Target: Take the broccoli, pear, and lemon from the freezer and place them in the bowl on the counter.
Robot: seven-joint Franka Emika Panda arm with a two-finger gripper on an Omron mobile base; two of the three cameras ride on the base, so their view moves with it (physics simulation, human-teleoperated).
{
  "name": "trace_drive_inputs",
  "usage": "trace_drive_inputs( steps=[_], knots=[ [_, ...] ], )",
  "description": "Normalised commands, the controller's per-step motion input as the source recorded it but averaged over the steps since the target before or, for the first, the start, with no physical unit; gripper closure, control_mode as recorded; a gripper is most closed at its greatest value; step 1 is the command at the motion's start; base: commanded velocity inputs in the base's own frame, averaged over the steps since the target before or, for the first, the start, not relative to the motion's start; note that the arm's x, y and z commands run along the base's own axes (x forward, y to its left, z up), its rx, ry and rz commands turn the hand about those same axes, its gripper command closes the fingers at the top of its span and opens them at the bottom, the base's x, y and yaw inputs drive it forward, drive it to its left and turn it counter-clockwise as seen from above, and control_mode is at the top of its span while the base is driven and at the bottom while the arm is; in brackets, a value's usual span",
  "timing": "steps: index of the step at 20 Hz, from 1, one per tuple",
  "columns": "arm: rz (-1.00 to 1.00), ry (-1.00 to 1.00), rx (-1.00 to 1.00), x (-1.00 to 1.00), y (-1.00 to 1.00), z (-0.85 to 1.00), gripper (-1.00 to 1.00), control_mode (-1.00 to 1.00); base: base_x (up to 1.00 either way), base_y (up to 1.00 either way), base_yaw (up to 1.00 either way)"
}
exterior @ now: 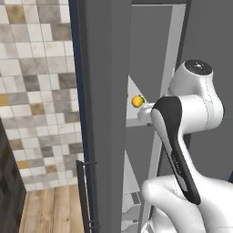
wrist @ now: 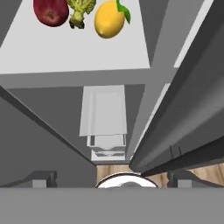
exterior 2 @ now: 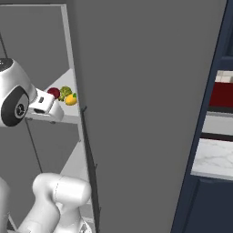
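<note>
Hand (wrist: pixel 112 180) open short of shelf edge (wrist: pixel 74 78), pear (wrist: pixel 51 12), broccoli (wrist: pixel 81 12), lemon (wrist: pixel 110 19) side by side behind it

No text, label or number can be read anywhere.

Flat even light (soft, slightly blurry)

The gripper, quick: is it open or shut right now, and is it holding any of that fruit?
Gripper: open and empty; the pear, broccoli and lemon all lie on the freezer shelf ahead of it.
</note>
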Motion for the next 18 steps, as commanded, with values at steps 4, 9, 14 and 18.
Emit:
trace_drive_inputs(
  steps=[4, 9, 14, 18],
  knots=[
    [-0.01, -0.01, 0.00, 0.40, 0.26, 0.00, -1.00, -1.00, 0.00, 0.00, 0.00],
    [-0.02, 0.00, 0.00, 0.44, 0.27, 0.00, -1.00, -1.00, 0.00, 0.00, 0.00],
    [-0.02, 0.00, 0.00, 0.40, 0.17, 0.00, -1.00, -1.00, 0.00, 0.00, 0.00],
    [-0.04, 0.00, 0.00, 0.28, 0.05, 0.00, -1.00, -1.00, 0.00, 0.00, 0.00]
  ],
)
